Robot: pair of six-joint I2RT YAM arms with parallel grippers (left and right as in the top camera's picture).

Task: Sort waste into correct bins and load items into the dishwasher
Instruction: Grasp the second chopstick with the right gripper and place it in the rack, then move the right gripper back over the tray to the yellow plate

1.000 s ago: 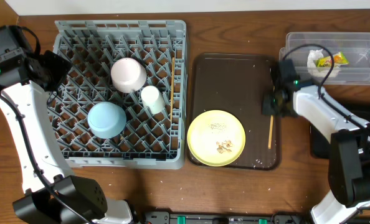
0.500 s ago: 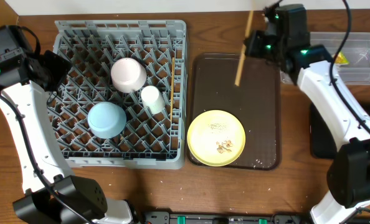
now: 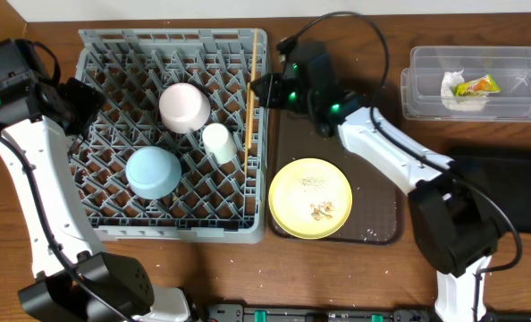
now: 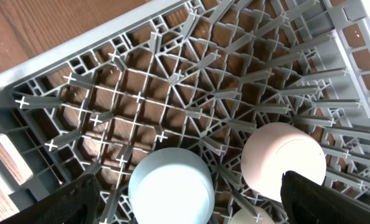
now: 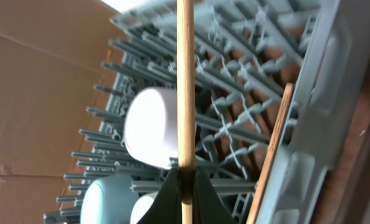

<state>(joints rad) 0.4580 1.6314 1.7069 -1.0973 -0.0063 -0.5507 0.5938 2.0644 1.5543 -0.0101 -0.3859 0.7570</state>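
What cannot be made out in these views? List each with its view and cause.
Overhead: flat black rectangular tray, partly under the right arm.
Left wrist: small white cup, cut by the bottom edge.
Right wrist: held thin wooden chopstick, tip beyond the top edge.
Overhead: pale crumbs, too small to identify.

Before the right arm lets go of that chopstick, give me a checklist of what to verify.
1. Grip: ok. The right hand pinches the held chopstick between both fingers.
2. Position: ok. The stick hangs over the right side of the dish rack.
3. Landing lane: cannot tell. The other chopstick lies against the rack's right wall, and the two may clash.
4. Height above the pegs: cannot tell from either view.
5. Left hand: ok. It is open over the rack's left part, away from the drop.
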